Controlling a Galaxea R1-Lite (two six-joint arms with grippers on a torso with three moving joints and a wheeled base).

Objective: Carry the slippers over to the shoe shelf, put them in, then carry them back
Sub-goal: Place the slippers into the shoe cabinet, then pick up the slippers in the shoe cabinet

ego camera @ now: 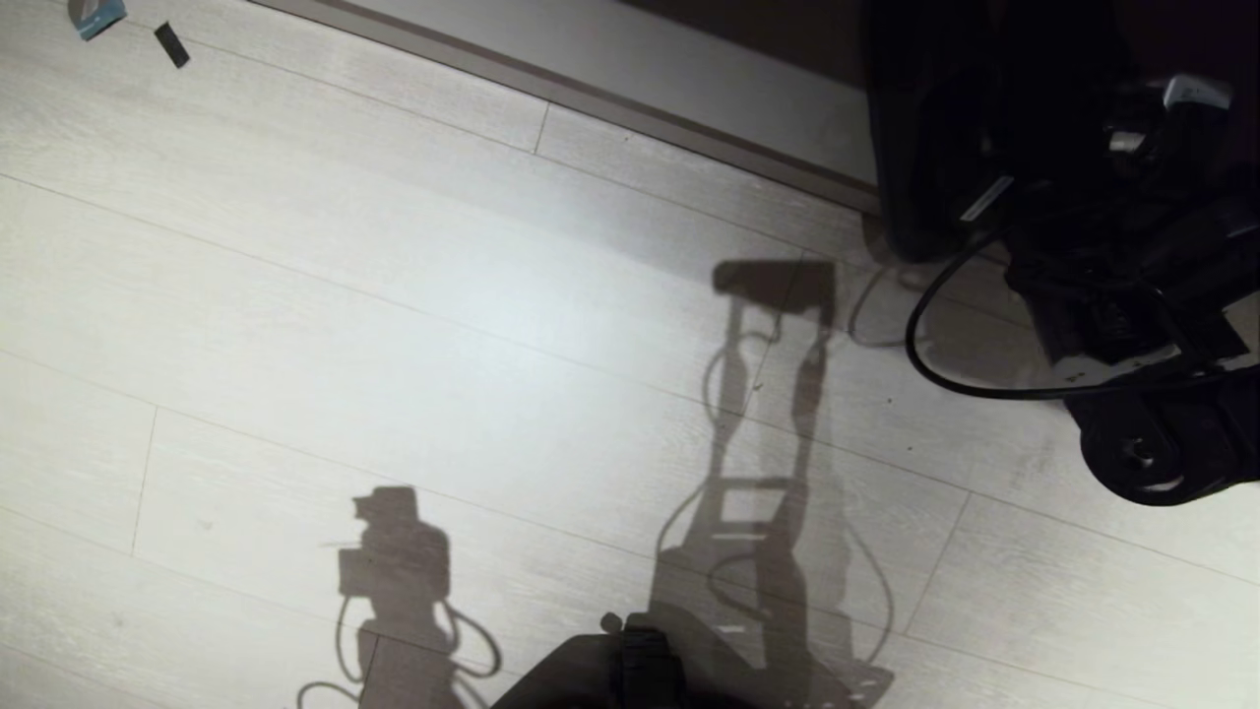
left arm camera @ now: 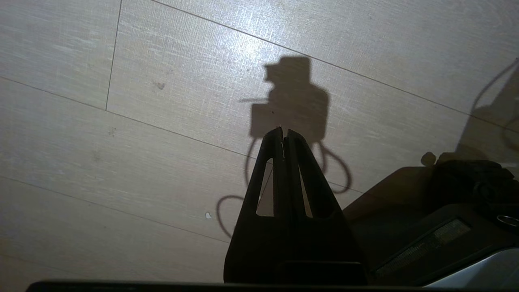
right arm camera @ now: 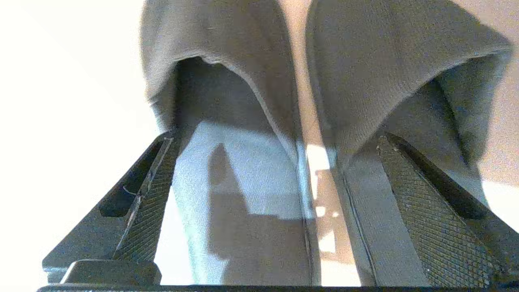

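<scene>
The slippers, dark grey cloth, lie side by side in the right wrist view, one (right arm camera: 219, 48) beside the other (right arm camera: 377, 61), with their open heels toward the camera. My right gripper (right arm camera: 275, 138) is open wide over their heel ends. One finger (right arm camera: 150, 194) stands at the outer edge of the first slipper, and the other finger (right arm camera: 421, 202) lies over the second slipper's insole. In the head view the right arm (ego camera: 1132, 295) reaches into a dark area at the upper right, where I cannot make out the shoe shelf. My left gripper (left arm camera: 284, 130) hangs shut and empty above the floor.
Pale plank floor (ego camera: 394, 295) fills the head view. A grey panel with a brown baseboard (ego camera: 630, 98) runs along the back. A black cable (ego camera: 945, 364) loops from the right arm. A small blue scrap (ego camera: 96, 15) and a black piece (ego camera: 171, 44) lie far left.
</scene>
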